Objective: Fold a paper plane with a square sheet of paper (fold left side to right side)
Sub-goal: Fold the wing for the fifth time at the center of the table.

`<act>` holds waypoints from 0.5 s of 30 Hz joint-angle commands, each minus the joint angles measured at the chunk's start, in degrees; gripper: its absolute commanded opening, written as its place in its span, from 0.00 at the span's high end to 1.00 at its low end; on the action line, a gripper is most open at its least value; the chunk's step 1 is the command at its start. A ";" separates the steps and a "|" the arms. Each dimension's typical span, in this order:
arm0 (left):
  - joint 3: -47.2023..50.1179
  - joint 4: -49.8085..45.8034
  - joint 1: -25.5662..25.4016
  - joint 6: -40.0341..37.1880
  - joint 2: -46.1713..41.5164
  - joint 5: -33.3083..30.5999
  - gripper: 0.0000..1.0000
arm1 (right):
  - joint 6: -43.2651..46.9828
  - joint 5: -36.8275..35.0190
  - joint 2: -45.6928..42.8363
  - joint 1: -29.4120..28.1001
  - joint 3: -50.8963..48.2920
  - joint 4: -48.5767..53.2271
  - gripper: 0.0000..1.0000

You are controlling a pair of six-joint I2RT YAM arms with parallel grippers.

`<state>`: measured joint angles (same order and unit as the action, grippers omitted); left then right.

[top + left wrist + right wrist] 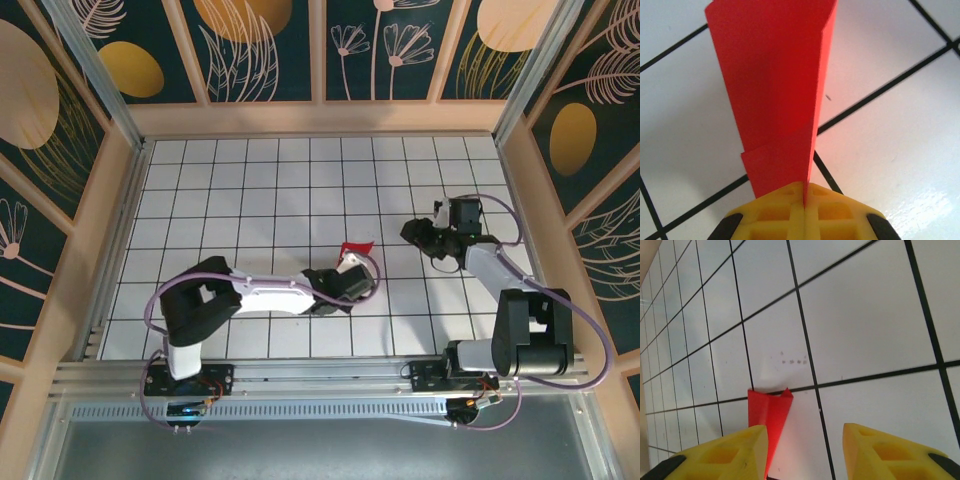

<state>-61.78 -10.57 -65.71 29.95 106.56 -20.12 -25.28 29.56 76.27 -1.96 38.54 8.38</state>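
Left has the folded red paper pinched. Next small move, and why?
Probably lower the left gripper to lay the paper plane on the table: it looks folded narrow already, and the right gripper is open, apart from it.

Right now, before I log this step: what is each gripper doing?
Left gripper: shut on the folded red paper.
Right gripper: open, jaws apart, holding nothing.

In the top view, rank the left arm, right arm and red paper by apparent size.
Largest: left arm, stretched out across the tiles.
Next: right arm, folded up; a near call between the two.
Smallest by far: paper.
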 commanded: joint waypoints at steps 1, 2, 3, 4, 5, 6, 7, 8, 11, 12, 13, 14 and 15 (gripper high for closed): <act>2.71 5.70 2.95 3.53 -3.37 10.77 1.00 | 1.41 3.03 -1.45 0.04 -2.60 -3.37 0.54; 3.35 6.68 3.71 4.23 -3.74 12.69 1.00 | 1.29 3.41 -1.54 -0.19 -3.19 -4.07 0.53; 3.94 7.68 4.45 5.23 -3.86 14.61 1.00 | 1.18 3.81 -1.56 -0.51 -3.84 -4.82 0.53; 4.37 8.52 5.10 6.05 -3.93 16.39 1.00 | 1.07 4.00 -1.56 -0.80 -4.27 -5.36 0.53; 4.86 9.65 5.90 7.20 -3.99 18.43 1.00 | 0.82 4.17 -1.56 -1.35 -4.75 -6.11 0.53; 5.43 10.84 6.56 8.20 -3.92 20.28 1.00 | 0.68 4.35 -1.52 -1.84 -5.26 -6.72 0.53; 5.70 12.16 7.42 9.41 -3.79 22.48 1.00 | 0.48 4.45 -1.48 -2.45 -5.75 -7.37 0.53; 7.09 13.55 8.22 10.54 -3.68 24.24 1.00 | 0.33 4.43 -1.39 -2.98 -6.14 -7.92 0.53; 9.46 17.36 9.96 13.81 -3.61 28.11 1.00 | -0.03 4.78 -0.95 -4.42 -7.07 -9.25 0.53; 10.18 18.65 10.43 14.79 -3.65 28.93 1.00 | -0.23 4.80 -0.82 -4.90 -7.36 -9.70 0.53; 11.00 20.33 11.05 16.07 -3.75 30.08 1.00 | -0.54 4.89 -0.73 -5.36 -7.68 -10.41 0.53; 12.19 22.24 11.70 17.47 -3.90 31.30 1.00 | -0.88 4.88 -0.60 -6.01 -8.01 -11.07 0.53; 13.19 24.36 12.24 18.62 -4.06 32.38 1.00 | -1.23 4.89 -0.60 -6.49 -8.32 -11.90 0.53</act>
<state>-50.89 6.59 -54.81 43.00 103.42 6.09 -25.80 33.19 76.09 -7.18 31.31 0.23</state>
